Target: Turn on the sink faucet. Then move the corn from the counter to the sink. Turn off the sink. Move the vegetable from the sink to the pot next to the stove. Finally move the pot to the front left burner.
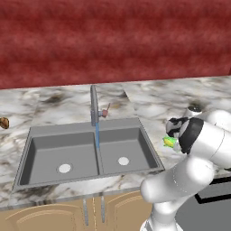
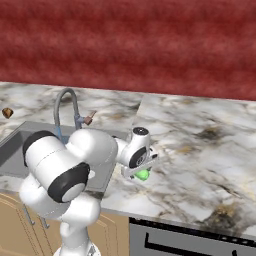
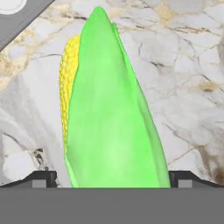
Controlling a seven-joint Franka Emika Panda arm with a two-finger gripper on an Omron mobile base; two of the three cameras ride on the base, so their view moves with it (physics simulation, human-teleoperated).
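Down low over the counter (image 1: 149, 101) just right of the sink (image 1: 58, 151), the gripper (image 3: 112, 177) with the corn (image 3: 111, 109) lying flat between its two dark finger tips (image 3: 41, 178), one on each side of the husk; close against it or actually pinching, impossible to tell. From the hand camera, plenty of detail: green husk in front, yellow kernels peeking along its left edge, veined marble behind, and a corner of grey basin rim with a white drain at top left. From the left base camera, just a sliver of the corn (image 1: 169, 142) poking out beside the dark wrist, close to the sink's right rim. From the right base camera, a green tip (image 2: 143, 174) under the hand, above marble near the basin edge. Blue water running from the sink faucet (image 1: 94, 106) onto the divider between the basins, plain from the left, half hidden behind the arm from the right. Both basins bare. Brown lump (image 1: 3, 122) far left on the counter, well apart. Broad open marble to the right of the hand; black appliance edge (image 2: 190, 242) low along the front.
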